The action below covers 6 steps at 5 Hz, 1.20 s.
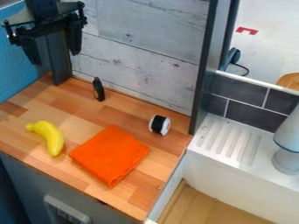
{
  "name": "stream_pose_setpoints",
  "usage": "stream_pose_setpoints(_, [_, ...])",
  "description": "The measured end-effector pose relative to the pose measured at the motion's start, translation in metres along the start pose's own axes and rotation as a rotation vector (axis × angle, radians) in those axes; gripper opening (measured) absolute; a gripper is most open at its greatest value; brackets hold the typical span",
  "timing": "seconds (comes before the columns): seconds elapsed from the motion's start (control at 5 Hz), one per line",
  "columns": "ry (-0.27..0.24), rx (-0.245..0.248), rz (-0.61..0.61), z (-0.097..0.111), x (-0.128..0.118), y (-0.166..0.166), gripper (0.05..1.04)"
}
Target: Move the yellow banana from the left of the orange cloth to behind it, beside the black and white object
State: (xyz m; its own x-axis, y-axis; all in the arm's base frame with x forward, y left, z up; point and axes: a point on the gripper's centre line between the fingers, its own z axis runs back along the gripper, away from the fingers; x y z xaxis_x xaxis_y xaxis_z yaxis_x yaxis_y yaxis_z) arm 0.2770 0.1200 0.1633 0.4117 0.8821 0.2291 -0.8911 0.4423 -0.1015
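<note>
Open gripper [54, 56] over the back left of the desk [76, 111], small dark bottle [99, 90] nearest

In the camera view, the gripper hangs at the upper left, in front of the pale plank wall [140, 41] and a blue panel [13, 76]. Its fingers are spread wide apart, pointing down, with nothing held between them. They are above the desk and touch none of the things on it.

The small dark bottle, which has a reddish tip, is at the back of the wooden desk, near the foot of the plank wall and to the right of the gripper in the view. It is small here, so it may be standing or leaning; I cannot tell for certain.

Nearer the front edge, at the left, a yellow banana [50, 136] lies curved, its stem end toward the upper left. Just beside it, to the right, a folded orange cloth [111, 155] lies flat, one corner toward the front edge. A black and white roll [159, 125] sits near the cloth, toward the back right, close to a dark upright post [203, 65].

Beyond that post are dark tiles [239, 94] and a white sink unit [225, 164] with a ridged draining surface. A pale grey and white object [287, 159] stands on it at the right edge.
</note>
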Motion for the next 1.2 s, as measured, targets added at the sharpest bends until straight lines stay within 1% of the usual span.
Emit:
stream_pose_setpoints(0.2, [0.018, 0.018, -0.003, -0.009, -0.003, 0.001, 1.0])
stream_pose_setpoints(0.4, [0.029, 0.072, -0.001, -0.043, -0.007, 0.009, 1.0])
stream_pose_setpoints(0.8, [0.013, 0.141, -0.05, -0.098, -0.002, 0.021, 1.0])
stream_pose_setpoints(1.0, [0.016, 0.177, -0.054, -0.118, 0.005, 0.033, 1.0])
stream_pose_setpoints(1.2, [0.029, 0.207, -0.048, -0.138, 0.007, 0.042, 1.0])
